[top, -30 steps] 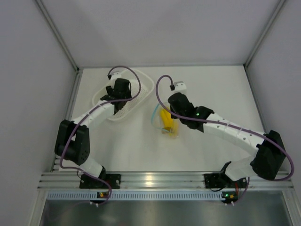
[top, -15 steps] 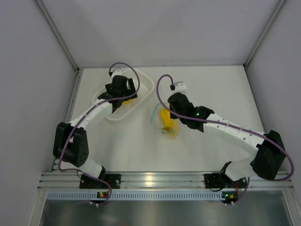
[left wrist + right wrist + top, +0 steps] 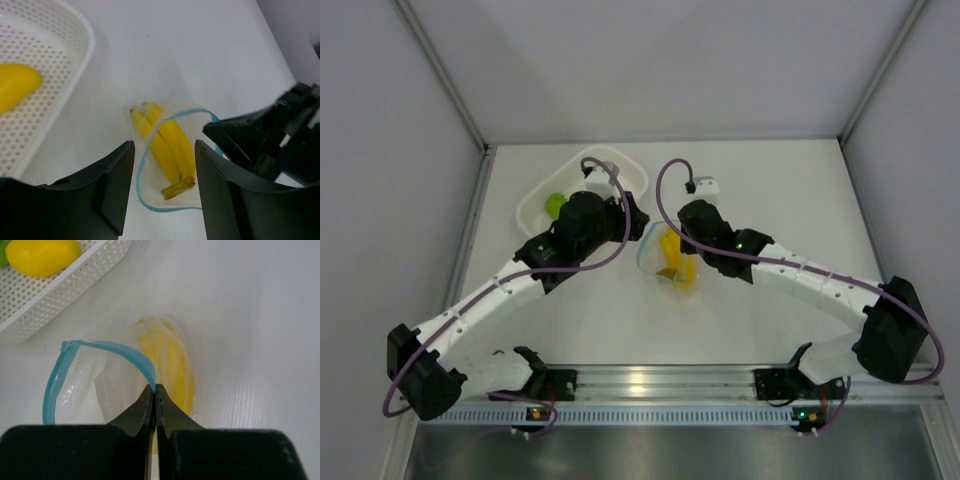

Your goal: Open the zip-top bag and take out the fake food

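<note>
On white surface [image 3: 770,190], beside white perforated plastic basket [image 3: 530,205]: small clear crinkly zip-top bag [image 3: 90,385], mouth gaping, yellow toy banana bunch [image 3: 170,360] inside. Right tool [image 3: 154,390] pinched tight on blue zip strip [image 3: 115,347]. Left tool [image 3: 164,144] parted, empty, above mouth. Best: descend straight through opening, grip bananas only, avoid film.

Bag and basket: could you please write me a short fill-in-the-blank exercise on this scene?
1. The right tool pinches the bag by its ____ zip strip.
2. Inside the bag lies a yellow ____.
3. The oval fruit lies in the white ____.
4. The left tool hovers over the bag, jaws ____.
Missing words: blue; banana; basket; open.
</note>
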`<action>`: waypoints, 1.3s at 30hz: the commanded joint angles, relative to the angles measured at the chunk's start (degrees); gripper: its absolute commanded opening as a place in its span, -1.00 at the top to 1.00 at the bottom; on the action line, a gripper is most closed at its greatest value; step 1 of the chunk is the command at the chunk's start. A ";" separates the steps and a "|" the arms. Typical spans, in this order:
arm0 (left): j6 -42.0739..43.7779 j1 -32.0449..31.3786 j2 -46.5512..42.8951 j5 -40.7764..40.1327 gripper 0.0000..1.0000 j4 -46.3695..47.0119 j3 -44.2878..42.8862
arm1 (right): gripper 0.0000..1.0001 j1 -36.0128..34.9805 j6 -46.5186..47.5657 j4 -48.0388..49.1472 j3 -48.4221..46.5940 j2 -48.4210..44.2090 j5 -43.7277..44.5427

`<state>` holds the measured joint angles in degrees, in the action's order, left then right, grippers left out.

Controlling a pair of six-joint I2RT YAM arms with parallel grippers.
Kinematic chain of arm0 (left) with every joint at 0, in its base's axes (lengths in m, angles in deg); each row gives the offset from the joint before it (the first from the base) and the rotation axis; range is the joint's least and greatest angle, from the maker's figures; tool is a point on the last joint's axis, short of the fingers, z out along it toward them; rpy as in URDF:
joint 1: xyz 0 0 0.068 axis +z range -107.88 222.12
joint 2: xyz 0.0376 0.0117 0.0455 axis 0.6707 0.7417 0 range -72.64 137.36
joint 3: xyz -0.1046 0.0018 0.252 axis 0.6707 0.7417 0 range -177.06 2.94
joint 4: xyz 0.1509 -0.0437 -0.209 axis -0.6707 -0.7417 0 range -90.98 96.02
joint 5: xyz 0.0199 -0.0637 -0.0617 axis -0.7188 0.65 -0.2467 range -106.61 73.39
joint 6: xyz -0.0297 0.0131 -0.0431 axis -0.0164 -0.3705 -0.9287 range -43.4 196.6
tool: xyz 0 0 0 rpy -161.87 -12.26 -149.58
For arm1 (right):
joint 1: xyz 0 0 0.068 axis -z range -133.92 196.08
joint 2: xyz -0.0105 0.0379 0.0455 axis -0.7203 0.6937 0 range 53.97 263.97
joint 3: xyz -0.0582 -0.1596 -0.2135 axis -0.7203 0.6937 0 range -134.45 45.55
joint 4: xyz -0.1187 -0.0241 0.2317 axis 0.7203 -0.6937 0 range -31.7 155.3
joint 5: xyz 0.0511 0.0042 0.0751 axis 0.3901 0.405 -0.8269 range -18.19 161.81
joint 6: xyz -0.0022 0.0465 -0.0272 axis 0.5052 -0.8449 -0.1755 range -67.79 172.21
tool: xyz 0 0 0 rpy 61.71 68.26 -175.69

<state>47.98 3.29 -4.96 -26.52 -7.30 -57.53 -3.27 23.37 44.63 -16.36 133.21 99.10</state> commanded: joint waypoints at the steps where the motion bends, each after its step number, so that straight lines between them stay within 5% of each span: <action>1: 5.41 -5.01 -2.29 3.49 -0.13 4.61 3.15 | 1.00 0.47 -1.66 2.91 -0.14 -2.51 0.58; 13: 17.89 -7.57 1.14 26.67 0.15 20.43 14.14 | 1.00 0.47 -1.22 2.65 -0.05 -3.66 -2.24; 26: 24.05 -12.15 9.40 20.12 0.14 24.04 15.29 | 1.00 0.56 0.19 2.65 0.12 -4.18 -8.74; 34: 25.28 -12.68 8.61 15.01 -0.15 24.04 16.61 | 1.00 0.56 1.24 2.47 0.21 -5.24 -10.59; 39: 25.28 -12.68 8.43 20.80 -0.47 24.04 17.75 | 1.00 1.09 1.51 2.47 0.12 -5.24 -12.08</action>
<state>72.31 -9.25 4.47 -8.51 13.79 -40.59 -3.00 24.18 44.48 -15.81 130.15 88.87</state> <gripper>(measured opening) 0.714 0.007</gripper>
